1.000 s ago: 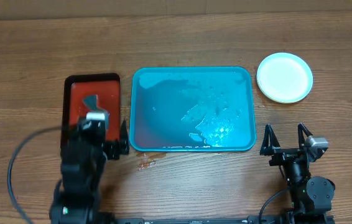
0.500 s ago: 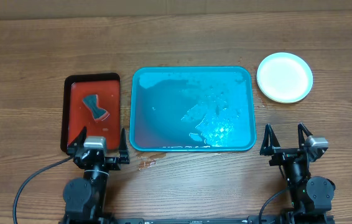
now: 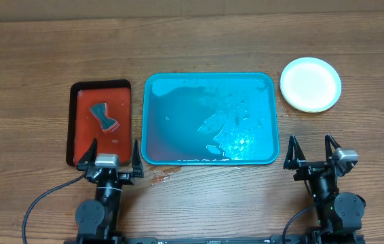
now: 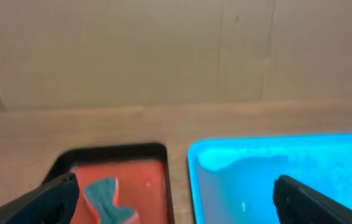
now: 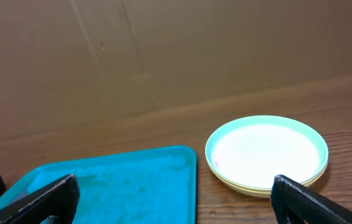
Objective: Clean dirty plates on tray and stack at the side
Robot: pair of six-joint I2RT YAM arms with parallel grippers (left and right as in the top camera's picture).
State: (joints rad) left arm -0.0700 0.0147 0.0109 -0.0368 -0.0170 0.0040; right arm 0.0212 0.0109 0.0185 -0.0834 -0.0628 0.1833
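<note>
The plates (image 3: pixel 310 84) lie stacked on the bare table at the back right, just right of the tray (image 3: pixel 171 129). In the right wrist view the stack (image 5: pixel 266 152) shows a pale blue-white plate on top and a pale cream rim beneath. The turquoise tray holds no plates, only a wet film and droplets. My left gripper (image 3: pixel 114 152) is open and empty near the front edge, just before the red-brown tray. My right gripper (image 3: pixel 310 146) is open and empty at the front right, well short of the stack.
A red-brown, black-rimmed tray (image 3: pixel 83 135) sits left of the turquoise one, with a grey-green sponge (image 3: pixel 104 116) lying in it. A small wet smear (image 3: pixel 159 178) marks the wood by the turquoise tray's front left corner. A cardboard wall stands behind the table.
My left arm has drawn back from over the red-brown tray to the table's front edge, uncovering the sponge in that tray. The right arm has not moved.
</note>
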